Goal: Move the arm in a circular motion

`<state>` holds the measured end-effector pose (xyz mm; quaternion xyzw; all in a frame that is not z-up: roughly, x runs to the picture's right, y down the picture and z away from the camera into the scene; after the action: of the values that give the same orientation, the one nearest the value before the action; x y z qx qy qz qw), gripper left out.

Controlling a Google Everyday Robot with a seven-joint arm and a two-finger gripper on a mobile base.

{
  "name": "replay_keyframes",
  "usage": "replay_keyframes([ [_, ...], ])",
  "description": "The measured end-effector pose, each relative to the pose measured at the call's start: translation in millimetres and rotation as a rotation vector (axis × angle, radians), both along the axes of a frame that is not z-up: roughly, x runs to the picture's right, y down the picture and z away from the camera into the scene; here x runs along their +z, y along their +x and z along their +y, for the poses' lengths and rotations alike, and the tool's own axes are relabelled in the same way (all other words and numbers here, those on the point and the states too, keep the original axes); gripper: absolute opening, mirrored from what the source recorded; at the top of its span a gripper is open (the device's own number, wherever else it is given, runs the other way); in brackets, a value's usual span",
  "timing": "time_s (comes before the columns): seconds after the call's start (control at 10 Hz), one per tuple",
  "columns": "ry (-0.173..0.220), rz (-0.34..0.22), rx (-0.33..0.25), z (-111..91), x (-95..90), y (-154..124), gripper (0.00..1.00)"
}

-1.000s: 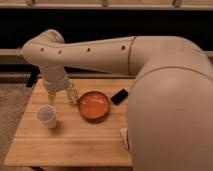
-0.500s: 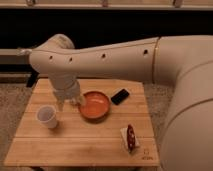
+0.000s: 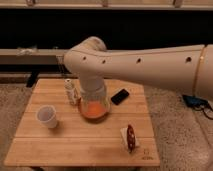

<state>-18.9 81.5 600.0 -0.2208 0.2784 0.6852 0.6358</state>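
**Camera view: arm mid-sweep above a wooden counter**

Item 1, arm (image 3: 150,62). Largest thing present. Cream-beige, thick rounded tube segments with a row of small dark screw holes. It enters from the right edge, runs leftward across the upper middle, bends at a rounded elbow, and drops a short segment down toward the counter's middle.

Item 2, counter (image 3: 80,145). Pale wooden slatted top, seen from above and in front, standing on speckled flooring with a dark wall band behind.

Item 3, orange bowl (image 3: 94,109). Sits near the counter's middle, partly covered by the arm's lower end.

Item 4, gripper (image 3: 95,97). At the arm's lower end, directly over the orange bowl; it looks translucent and the bowl shows through. Whether it touches the bowl cannot be told. State of the jaws: part open.

Item 5, white cup (image 3: 47,116). Upright, left part of the counter, well apart from the gripper.

Item 6, black phone (image 3: 119,96). Lies flat just right of the bowl.

Item 7, small bottle (image 3: 71,91). Upright, just left of the bowl, near the descending segment.

Item 8, packet (image 3: 129,137). Small, with a dark red strip, at the front right of the counter.

Step in hand, as a judgement: the circular sweep appears to be under way, with nothing to pick up.

Next move, as a judgement: carrying the curve on calls for keeping the lower end clear of the bottle and the bowl rim, both close by.
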Motion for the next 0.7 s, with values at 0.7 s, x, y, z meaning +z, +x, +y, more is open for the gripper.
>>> replay_keyframes([
  [0.7, 0.032, 0.129, 0.276, -26.5, 66.1, 135.3, 0.65],
])
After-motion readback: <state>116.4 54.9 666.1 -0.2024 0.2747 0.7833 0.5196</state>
